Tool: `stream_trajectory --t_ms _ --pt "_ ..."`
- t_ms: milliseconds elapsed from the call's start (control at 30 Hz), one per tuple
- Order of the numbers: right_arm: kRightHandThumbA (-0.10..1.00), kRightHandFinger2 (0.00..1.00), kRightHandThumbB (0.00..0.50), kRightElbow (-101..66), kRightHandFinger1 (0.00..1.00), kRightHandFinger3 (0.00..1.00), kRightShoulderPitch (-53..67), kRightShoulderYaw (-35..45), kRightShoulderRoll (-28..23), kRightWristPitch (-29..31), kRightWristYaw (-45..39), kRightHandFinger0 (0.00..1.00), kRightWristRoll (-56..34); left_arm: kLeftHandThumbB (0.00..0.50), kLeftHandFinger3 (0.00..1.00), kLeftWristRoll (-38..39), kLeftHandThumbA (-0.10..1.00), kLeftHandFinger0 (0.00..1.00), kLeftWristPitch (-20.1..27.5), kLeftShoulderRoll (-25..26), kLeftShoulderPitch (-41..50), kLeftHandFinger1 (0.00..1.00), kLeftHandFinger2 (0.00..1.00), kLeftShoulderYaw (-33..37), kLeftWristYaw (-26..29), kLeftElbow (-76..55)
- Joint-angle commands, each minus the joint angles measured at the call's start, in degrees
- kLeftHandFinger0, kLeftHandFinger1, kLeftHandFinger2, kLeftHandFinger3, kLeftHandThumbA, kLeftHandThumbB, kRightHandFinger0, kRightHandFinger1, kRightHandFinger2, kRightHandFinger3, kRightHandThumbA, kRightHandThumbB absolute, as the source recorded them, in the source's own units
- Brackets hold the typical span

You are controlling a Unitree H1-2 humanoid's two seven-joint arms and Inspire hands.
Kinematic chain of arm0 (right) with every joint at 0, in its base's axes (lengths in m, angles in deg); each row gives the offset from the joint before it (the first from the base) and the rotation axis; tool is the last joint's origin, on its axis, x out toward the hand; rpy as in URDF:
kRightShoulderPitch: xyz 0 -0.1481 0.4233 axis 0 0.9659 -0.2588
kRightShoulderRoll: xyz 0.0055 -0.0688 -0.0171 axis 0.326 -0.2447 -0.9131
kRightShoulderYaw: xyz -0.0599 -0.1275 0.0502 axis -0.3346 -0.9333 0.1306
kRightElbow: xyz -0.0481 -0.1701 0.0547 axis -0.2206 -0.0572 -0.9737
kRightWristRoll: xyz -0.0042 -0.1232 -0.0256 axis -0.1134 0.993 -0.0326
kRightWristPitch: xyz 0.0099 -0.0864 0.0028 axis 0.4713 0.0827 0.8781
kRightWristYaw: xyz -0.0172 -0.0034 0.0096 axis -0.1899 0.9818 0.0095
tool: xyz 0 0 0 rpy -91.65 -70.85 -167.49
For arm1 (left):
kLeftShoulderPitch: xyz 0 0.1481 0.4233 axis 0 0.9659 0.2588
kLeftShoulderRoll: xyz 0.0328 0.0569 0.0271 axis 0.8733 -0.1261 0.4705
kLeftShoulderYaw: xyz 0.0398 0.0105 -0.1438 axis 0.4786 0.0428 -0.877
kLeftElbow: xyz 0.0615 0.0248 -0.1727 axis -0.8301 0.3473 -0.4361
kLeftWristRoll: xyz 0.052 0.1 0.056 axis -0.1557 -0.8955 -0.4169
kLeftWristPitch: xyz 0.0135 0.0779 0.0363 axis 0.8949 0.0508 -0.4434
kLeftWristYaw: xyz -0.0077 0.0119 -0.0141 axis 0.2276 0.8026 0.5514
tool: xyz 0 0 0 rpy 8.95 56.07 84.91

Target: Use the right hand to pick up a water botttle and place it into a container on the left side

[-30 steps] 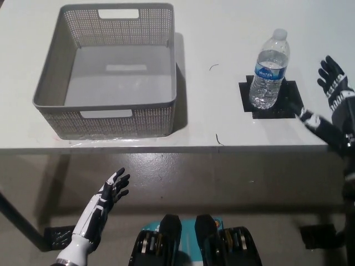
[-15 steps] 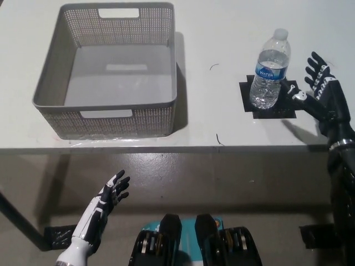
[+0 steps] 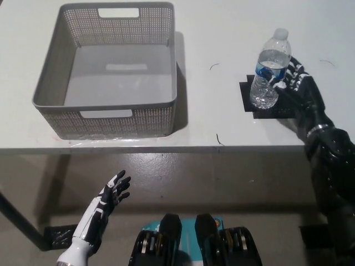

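Head view: a clear plastic bottle (image 3: 270,69) with a white cap and blue label stands upright on a black patch (image 3: 270,98) on the white worktop (image 3: 216,33). The right hand (image 3: 294,80) touches its right side, fingers (image 3: 280,86) spread, not clasped. The grey basket (image 3: 108,69) sits well left. The left hand (image 3: 111,194) rests low, released.

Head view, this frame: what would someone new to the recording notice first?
The clear water bottle stands upright on a black patch at the table's right, with the black right hand right against its side, fingers reaching around it. At the left sits a big empty grey basket. The white left hand rests open below the table edge at lower left.
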Motion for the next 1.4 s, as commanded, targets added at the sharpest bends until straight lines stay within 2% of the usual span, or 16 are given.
stream_trajectory --t_ms 0,133,200,233,267,300,333,367,433,500,800,900,1067,1200,1333,1367 --pt "1.00 1.00 0.500 3.70 1.00 1.00 -7.17 -3.01 0.29 3.87 2.67 1.00 3.60 0.173 1.00 0.60 1.00 1.00 2.24 0.07 -0.97 1.00 1.00 -0.29 -0.49 -0.45" --pt "1.00 1.00 0.500 10.51 1.00 1.00 -11.59 -4.01 1.20 5.55 3.79 1.00 3.55 0.171 1.00 0.42 1.00 1.00 2.09 -0.04 -1.08 1.00 1.00 -0.15 -0.43 -0.55" --pt "0.67 1.00 0.453 18.93 1.00 1.00 -16.25 -2.80 2.27 8.68 7.33 1.00 2.57 0.162 1.00 -0.20 1.00 1.00 2.60 -0.18 -1.08 1.00 1.00 0.07 -0.21 -0.31" --pt "0.49 1.00 0.435 20.98 0.92 1.00 -17.36 -3.03 2.47 8.96 10.09 0.90 3.37 0.166 1.00 0.03 1.00 1.00 2.63 -0.22 -1.01 1.00 1.00 0.08 -0.34 -0.22" --pt "0.24 0.61 0.383 24.27 0.49 0.75 -19.16 -3.58 2.76 8.97 15.64 0.41 4.92 0.174 1.00 0.75 1.00 1.00 2.46 -0.32 -0.95 1.00 1.00 0.09 -0.76 -0.13" --pt "-0.08 0.34 0.290 27.02 0.17 0.34 -20.68 -4.51 3.01 9.45 21.21 0.03 6.61 0.176 1.00 1.30 1.00 1.00 2.20 -0.40 -0.97 1.00 1.00 0.10 -1.07 -0.26" --pt "-0.10 0.27 0.202 28.03 0.05 0.23 -21.16 -4.62 3.10 10.84 22.66 0.00 6.73 0.174 1.00 1.20 1.00 1.00 2.18 -0.29 -1.02 1.00 1.00 0.06 -1.04 -0.42" --pt "-0.10 0.33 0.195 28.41 0.07 0.26 -21.44 -4.66 3.07 11.14 22.87 0.00 6.63 0.174 1.00 1.17 1.00 1.00 2.12 -0.22 -1.21 1.00 1.00 0.02 -1.03 -0.43" --pt "-0.10 0.53 0.151 29.00 0.16 0.49 -21.94 -4.80 3.24 11.68 23.34 0.00 6.63 0.173 1.00 0.88 1.00 1.00 1.80 0.07 -1.45 1.00 1.00 -0.21 -0.75 -0.86" --pt "-0.10 0.56 0.115 29.27 0.17 0.59 -21.78 -4.79 3.40 14.08 23.22 0.00 6.38 0.167 1.00 -0.06 1.00 1.00 2.57 0.40 -1.67 1.00 1.00 -0.22 -0.43 -0.43" --pt "-0.10 0.58 0.120 22.94 0.12 0.65 -21.56 -5.49 4.38 16.60 25.18 0.00 7.67 0.172 1.00 0.88 1.00 1.00 2.80 0.21 -0.88 1.00 1.00 -0.21 -0.92 -0.36" --pt "-0.10 0.62 0.122 16.39 0.17 0.71 -21.23 -6.02 5.34 14.18 24.63 0.00 8.33 0.167 1.00 0.54 1.00 1.00 2.68 0.21 -0.92 1.00 1.00 -0.19 -0.69 -0.31" --pt "-0.10 0.77 0.125 0.93 0.37 0.75 -20.72 -8.19 8.34 11.29 22.87 0.00 9.83 0.185 1.00 0.47 1.00 1.00 2.35 -0.02 -0.81 1.00 1.00 -0.24 -0.43 -0.37" --pt "-0.10 0.69 0.120 -7.33 0.33 0.67 -21.56 -9.99 10.88 6.16 21.83 0.00 10.95 0.188 1.00 0.21 1.00 1.00 2.06 0.10 -0.66 1.00 1.00 -0.10 -0.46 -0.72" --pt "-0.10 0.72 0.129 -9.43 0.33 0.75 -23.86 -11.64 13.76 4.98 21.34 0.01 11.58 0.204 1.00 0.05 1.00 1.00 2.22 0.54 -0.93 1.00 1.00 0.26 -1.06 -0.61" --pt "-0.10 0.68 0.124 -9.65 0.32 0.77 -23.96 -11.84 14.03 4.61 21.22 0.00 11.55 0.204 1.00 0.02 1.00 1.00 2.21 0.60 -0.86 1.00 1.00 0.30 -1.11 -0.70"
